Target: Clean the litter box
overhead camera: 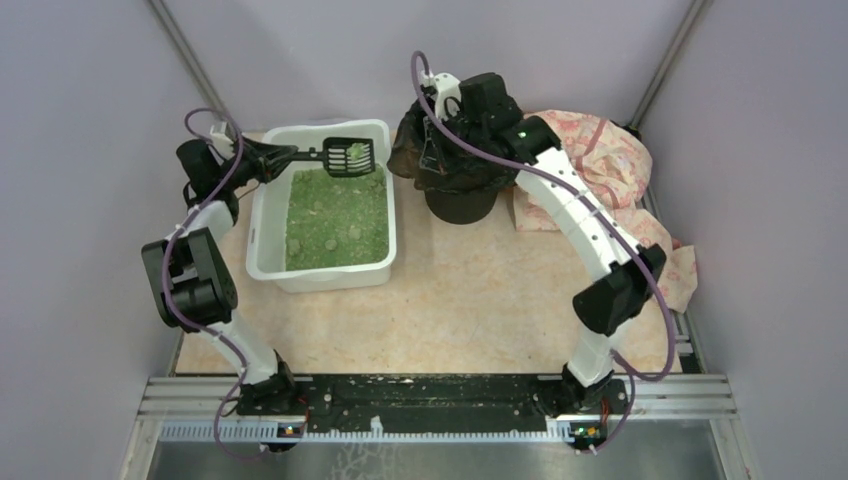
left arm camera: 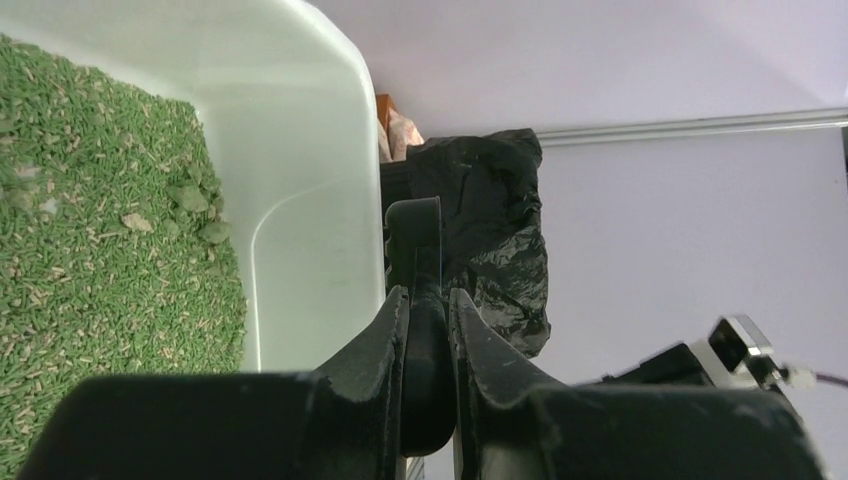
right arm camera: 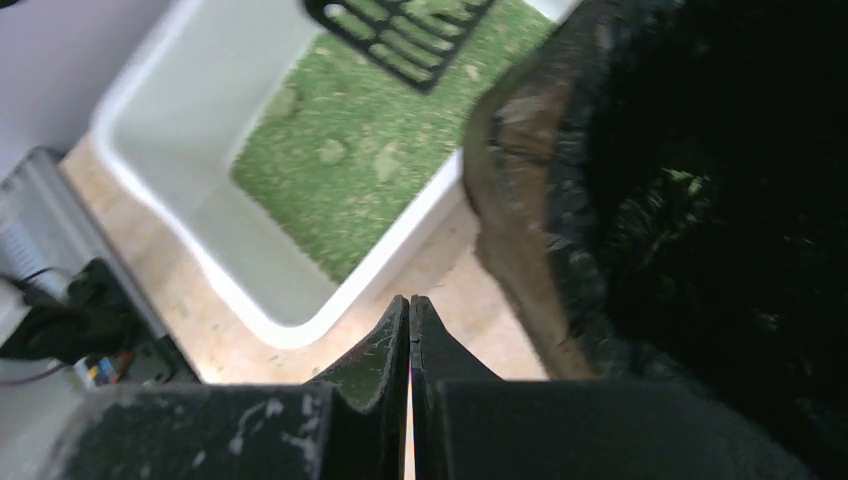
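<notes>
Litter box (overhead camera: 268,222): upper left of the top view, on the counter (overhead camera: 470,300), several clumps (overhead camera: 330,240) yet to lift. Left tool (left arm camera: 428,310) clamped on the scoop (overhead camera: 348,156), loaded, above the box's far end; dumping into the bin (overhead camera: 460,200) pending. Right tool (right arm camera: 410,305) pressed together, empty.

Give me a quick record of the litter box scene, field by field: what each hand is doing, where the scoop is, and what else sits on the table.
Left hand: shut on the scoop's handle
Scoop: held over the litter box's far right corner, carrying a green clump
Litter box: white tub of green litter with several lumps on the surface
Right hand: shut, nothing seen in it, beside the bin's rim
Bin: black-bagged, right of the litter box
Cloth: patterned, crumpled behind and right of the bin
</notes>
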`<state>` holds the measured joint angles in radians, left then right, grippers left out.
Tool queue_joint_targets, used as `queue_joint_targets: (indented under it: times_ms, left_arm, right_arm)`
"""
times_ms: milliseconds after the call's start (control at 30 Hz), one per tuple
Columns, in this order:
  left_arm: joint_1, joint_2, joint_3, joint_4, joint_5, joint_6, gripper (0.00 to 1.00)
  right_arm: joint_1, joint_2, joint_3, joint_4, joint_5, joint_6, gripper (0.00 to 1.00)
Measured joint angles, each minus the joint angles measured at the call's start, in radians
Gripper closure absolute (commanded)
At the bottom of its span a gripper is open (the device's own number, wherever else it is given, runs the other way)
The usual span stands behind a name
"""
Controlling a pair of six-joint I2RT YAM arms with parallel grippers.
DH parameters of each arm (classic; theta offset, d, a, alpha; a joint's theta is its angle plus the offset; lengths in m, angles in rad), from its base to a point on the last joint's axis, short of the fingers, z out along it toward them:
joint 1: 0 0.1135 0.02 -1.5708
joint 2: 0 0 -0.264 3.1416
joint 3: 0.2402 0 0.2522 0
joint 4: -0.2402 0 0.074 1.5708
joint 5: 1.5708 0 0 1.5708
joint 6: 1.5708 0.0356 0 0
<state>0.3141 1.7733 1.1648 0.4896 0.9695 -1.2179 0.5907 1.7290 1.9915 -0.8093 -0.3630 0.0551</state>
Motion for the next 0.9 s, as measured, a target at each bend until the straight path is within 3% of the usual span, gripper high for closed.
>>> queue_joint_targets:
  times_ms: [100, 267, 333, 433, 900]
  left_arm:
    - [-0.025, -0.011, -0.026, 0.019, -0.026, -0.001, 1.0]
    - [-0.017, -0.028, -0.076, 0.066, -0.018, -0.03, 1.0]
    - [0.004, -0.028, -0.073, 0.072, -0.017, -0.031, 1.0]
    - [0.026, -0.028, -0.073, 0.07, -0.017, -0.025, 1.0]
    - [0.021, -0.016, -0.061, 0.094, 0.003, -0.045, 1.0]
  right_arm:
    - [-0.007, 0.09, 0.043, -0.02, 0.081, -0.003, 0.91]
    - [-0.016, 0.324, 0.291, -0.064, 0.15, -0.008, 0.84]
    - [-0.015, 0.345, 0.302, -0.071, 0.172, -0.011, 0.87]
    - [-0.017, 0.349, 0.302, -0.082, 0.197, -0.019, 1.0]
    - [-0.001, 0.318, 0.258, -0.084, 0.167, -0.001, 1.0]
